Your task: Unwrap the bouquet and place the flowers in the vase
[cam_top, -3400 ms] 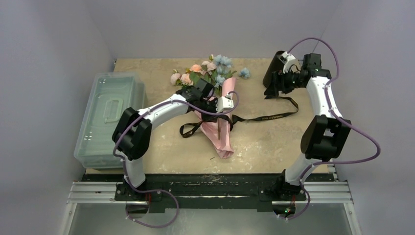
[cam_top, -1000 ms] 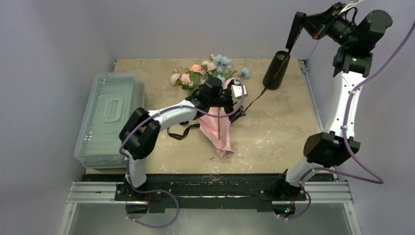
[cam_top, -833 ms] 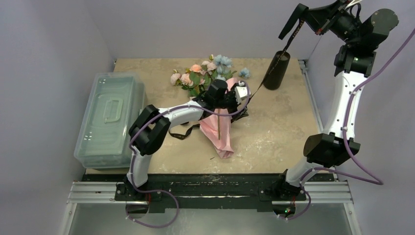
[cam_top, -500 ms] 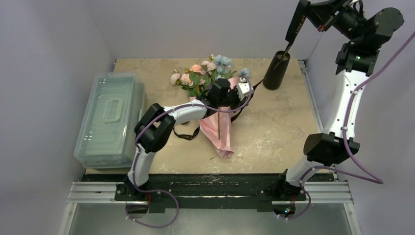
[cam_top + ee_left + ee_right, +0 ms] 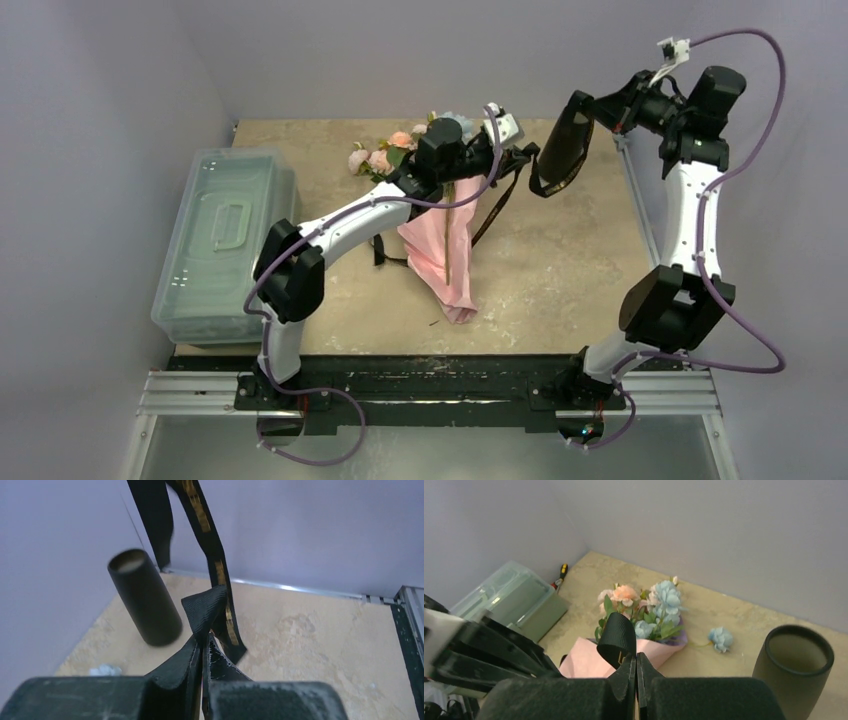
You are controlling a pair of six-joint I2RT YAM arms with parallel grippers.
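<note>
The bouquet (image 5: 438, 248) lies mid-table in pink paper, its pink, peach and blue flowers (image 5: 392, 152) pointing to the back wall; the right wrist view shows the bouquet (image 5: 644, 625) too. The black gold-lettered ribbon (image 5: 497, 203) runs up from the paper. My left gripper (image 5: 522, 152) is raised above the blooms and shut on a fold of the ribbon (image 5: 210, 605). My right gripper (image 5: 597, 106), up by the vase (image 5: 558, 140), is shut on a loop of the ribbon (image 5: 617, 632). The black vase (image 5: 145, 600) stands upright at the back right.
A clear lidded bin (image 5: 225, 235) fills the table's left side. One loose blue bloom (image 5: 721, 638) lies between the bouquet and the vase (image 5: 794, 672). A small screwdriver (image 5: 562, 574) lies by the back wall behind the bin. Walls close in the back and both sides.
My left gripper shut on the ribbon and rose toward the back right, drawing it up from the paper. My right arm rose beside the vase, its gripper now shut on the ribbon.
</note>
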